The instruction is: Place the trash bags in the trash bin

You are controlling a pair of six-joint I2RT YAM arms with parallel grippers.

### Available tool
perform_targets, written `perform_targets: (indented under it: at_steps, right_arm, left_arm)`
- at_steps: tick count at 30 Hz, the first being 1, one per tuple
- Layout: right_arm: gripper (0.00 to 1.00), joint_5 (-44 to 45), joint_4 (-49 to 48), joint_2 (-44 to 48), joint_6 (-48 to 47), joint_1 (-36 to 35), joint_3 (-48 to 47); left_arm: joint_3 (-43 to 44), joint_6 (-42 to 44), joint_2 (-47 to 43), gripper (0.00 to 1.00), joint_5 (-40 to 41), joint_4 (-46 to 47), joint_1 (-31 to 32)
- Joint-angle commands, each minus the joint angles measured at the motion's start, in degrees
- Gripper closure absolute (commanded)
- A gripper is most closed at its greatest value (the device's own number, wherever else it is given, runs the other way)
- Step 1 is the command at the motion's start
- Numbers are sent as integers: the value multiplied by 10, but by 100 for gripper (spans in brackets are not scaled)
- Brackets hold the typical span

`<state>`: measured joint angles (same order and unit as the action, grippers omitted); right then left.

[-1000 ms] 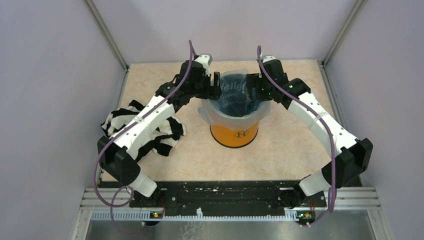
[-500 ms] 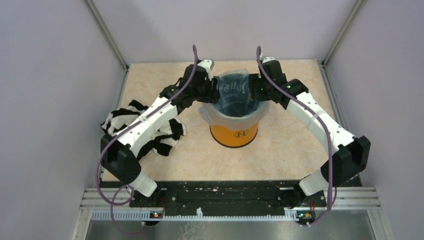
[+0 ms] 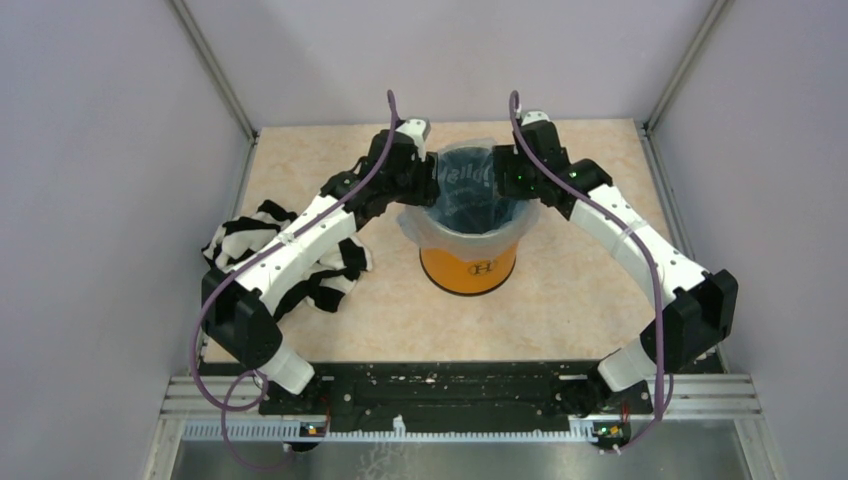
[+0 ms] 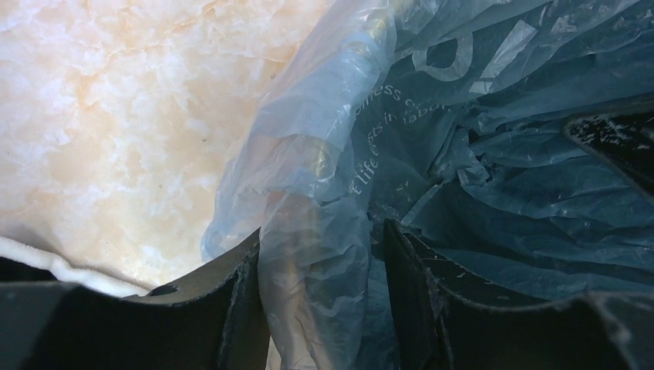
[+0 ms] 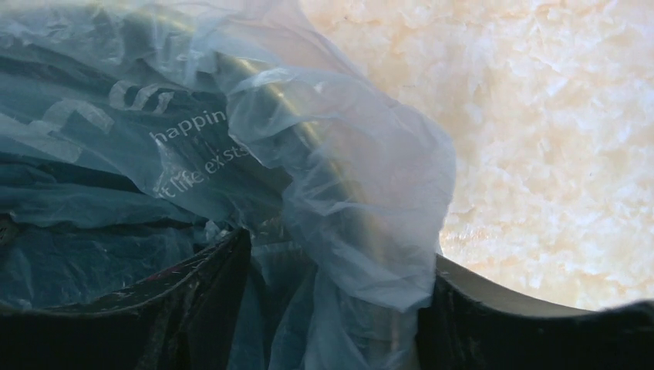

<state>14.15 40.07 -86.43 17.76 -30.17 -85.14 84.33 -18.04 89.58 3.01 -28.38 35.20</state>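
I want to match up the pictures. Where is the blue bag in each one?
Top external: the blue bag sits mid-picture, draped over the orange bin.
Left wrist: the blue bag fills the right side.
Right wrist: the blue bag fills the left and middle.
Shared landmark: beige marbled table beside it.

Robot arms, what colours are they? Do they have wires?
Both the left arm and right arm have white tube-shaped links with chunky black joints. A purple cable loops along each. The left gripper and right gripper are black; tiny green lights glow beside the right one.
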Motion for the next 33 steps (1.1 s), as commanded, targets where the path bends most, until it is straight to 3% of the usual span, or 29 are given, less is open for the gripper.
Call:
perform_targets:
  at_steps: [1, 9, 18, 33]
  right_arm:
    - [30, -8, 9, -7, 7, -3, 38]
    - [19, -47, -18, 24, 17, 12, 66]
    - [9, -66, -1, 47, 11, 11, 13]
    - [1, 4, 61, 63, -10, 12, -45]
  left_arm:
    - [-17, 6, 12, 42, 19, 15, 3]
    - [-19, 2, 8, 40, 26, 14, 2]
    - [37, -2, 1, 26, 19, 8, 3]
    - [76, 15, -27, 10, 37, -6, 1]
